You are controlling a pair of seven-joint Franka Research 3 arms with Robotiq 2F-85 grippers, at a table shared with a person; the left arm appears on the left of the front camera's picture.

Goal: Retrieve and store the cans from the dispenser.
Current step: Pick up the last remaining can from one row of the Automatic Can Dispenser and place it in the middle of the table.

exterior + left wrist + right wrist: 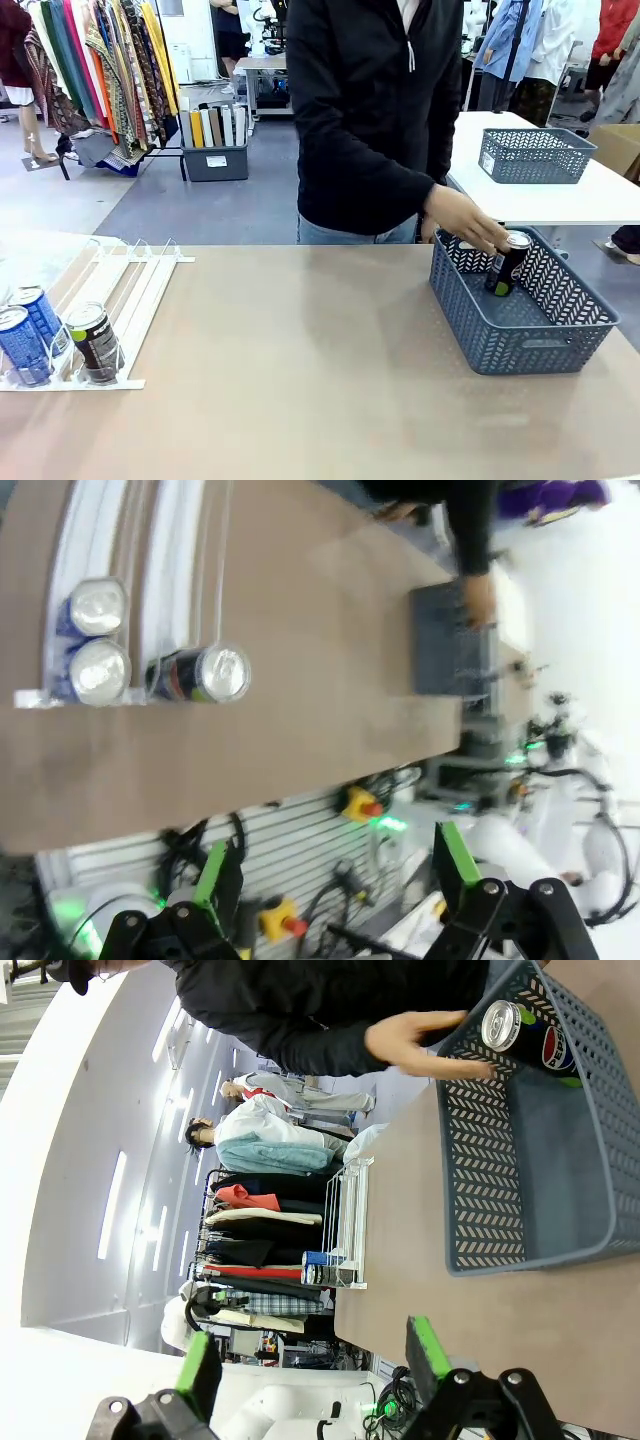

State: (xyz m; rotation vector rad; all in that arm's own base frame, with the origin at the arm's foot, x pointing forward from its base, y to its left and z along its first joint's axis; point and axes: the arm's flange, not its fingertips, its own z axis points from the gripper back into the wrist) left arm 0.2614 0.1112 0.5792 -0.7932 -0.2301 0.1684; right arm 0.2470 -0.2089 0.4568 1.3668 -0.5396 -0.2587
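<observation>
Three cans [42,318] wait at the dispenser's [120,285] low end, a fourth black can [508,262] sits in the grey basket [520,335] under the person's hand [465,220]. Left gripper [332,852] and right gripper [310,1338] both gape empty; next up, I'd guess, a reach for one of those three

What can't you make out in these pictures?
- Front view: whether the hand touches the black can in the basket; the fingers are too close to its top to tell.
- Front view: the left side of the rack, cut off by the picture's edge.
- Left wrist view: the contents of the basket, blurred and small.
</observation>
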